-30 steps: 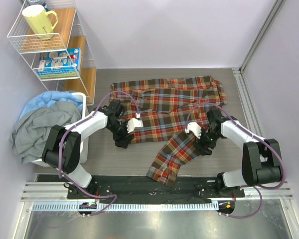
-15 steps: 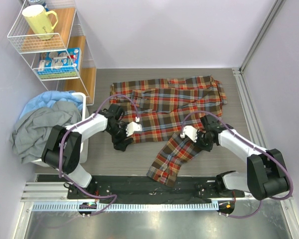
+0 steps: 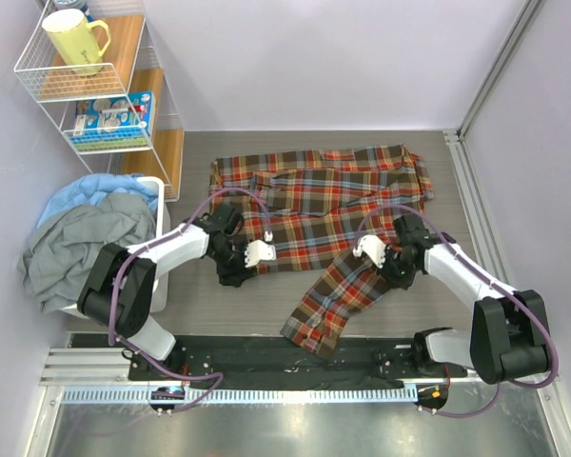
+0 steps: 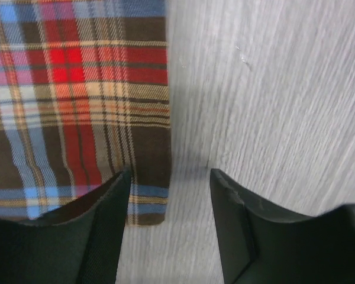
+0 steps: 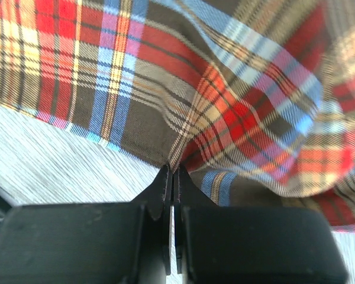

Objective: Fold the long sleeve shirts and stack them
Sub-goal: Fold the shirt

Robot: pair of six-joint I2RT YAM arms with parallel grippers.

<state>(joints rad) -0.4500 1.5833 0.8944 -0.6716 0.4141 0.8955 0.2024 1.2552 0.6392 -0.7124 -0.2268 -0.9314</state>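
The plaid flannel shirt lies spread on the table, one sleeve trailing toward six o'clock. Our right tool is pinched tight on that sleeve, and the left tool gapes astride a hem corner. We judge it soft and limp, best gripped at its edges.

The shirt lies spread across the middle of the table, with one sleeve running toward the near edge. The left gripper is at its near left corner, and the right gripper is at its near right edge, by the sleeve. A bin left of the table holds heaped clothes. Behind it, a rack carries a mug above what looks like a box.
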